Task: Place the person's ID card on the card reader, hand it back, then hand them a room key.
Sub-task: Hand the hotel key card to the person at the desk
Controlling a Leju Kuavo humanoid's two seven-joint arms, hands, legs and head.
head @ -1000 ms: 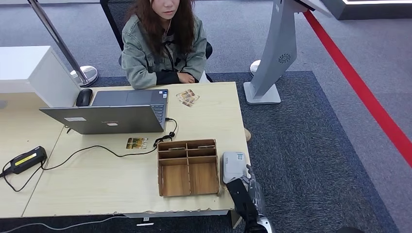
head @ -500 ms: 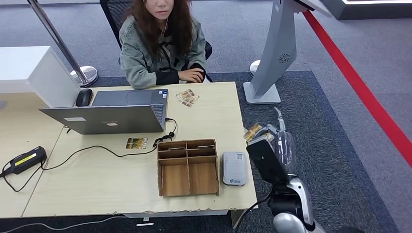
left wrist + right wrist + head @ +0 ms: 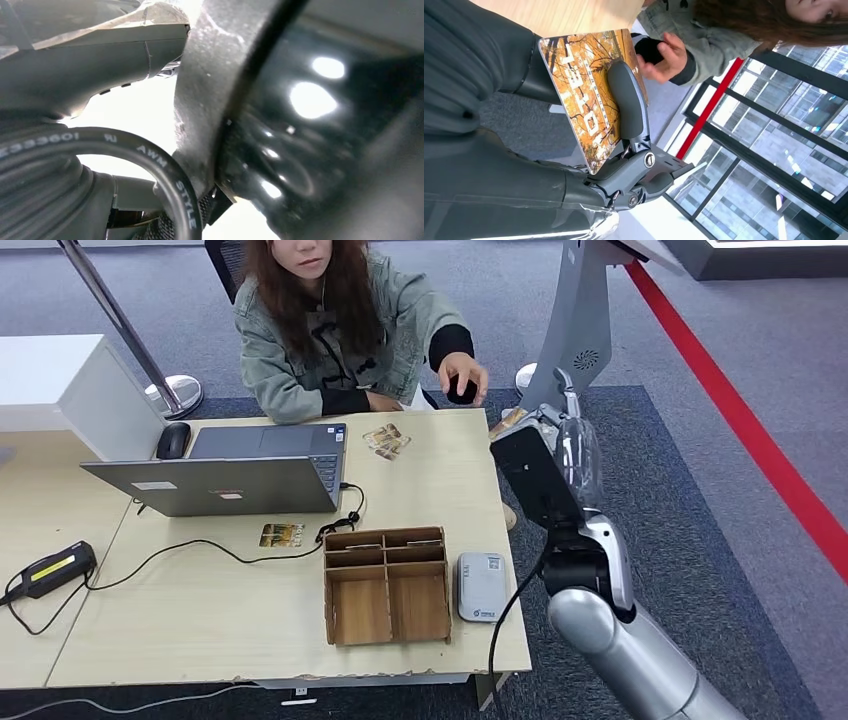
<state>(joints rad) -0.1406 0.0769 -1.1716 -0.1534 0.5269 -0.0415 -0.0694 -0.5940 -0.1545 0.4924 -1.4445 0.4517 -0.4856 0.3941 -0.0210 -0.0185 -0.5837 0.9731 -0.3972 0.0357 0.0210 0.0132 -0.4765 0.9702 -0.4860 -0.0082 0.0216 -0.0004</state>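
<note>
My right hand (image 3: 545,435) is raised past the table's far right corner, pinching a card (image 3: 508,421) with an orange autumn-leaf print. In the right wrist view the grey thumb (image 3: 626,105) presses on the card (image 3: 584,85), which bears large white letters. The person's hand (image 3: 462,375) reaches out toward the card, a short gap away, and appears beyond the card's edge in the right wrist view (image 3: 664,57). The grey card reader (image 3: 481,586) lies on the table's near right, with nothing on it. In the left wrist view, grey parts of my left hand (image 3: 90,65) are too close and blurred to read.
A wooden compartment box (image 3: 386,585) stands left of the reader. One card (image 3: 282,535) lies by the laptop (image 3: 225,480), and more cards (image 3: 386,440) lie in front of the seated person. A cable (image 3: 190,550) crosses the table (image 3: 200,630). A grey kiosk stand (image 3: 570,350) rises behind my right hand.
My right arm has risen from beside the card reader up toward the person, carrying the card. The person has lifted a hand off the table and stretched it toward the card.
</note>
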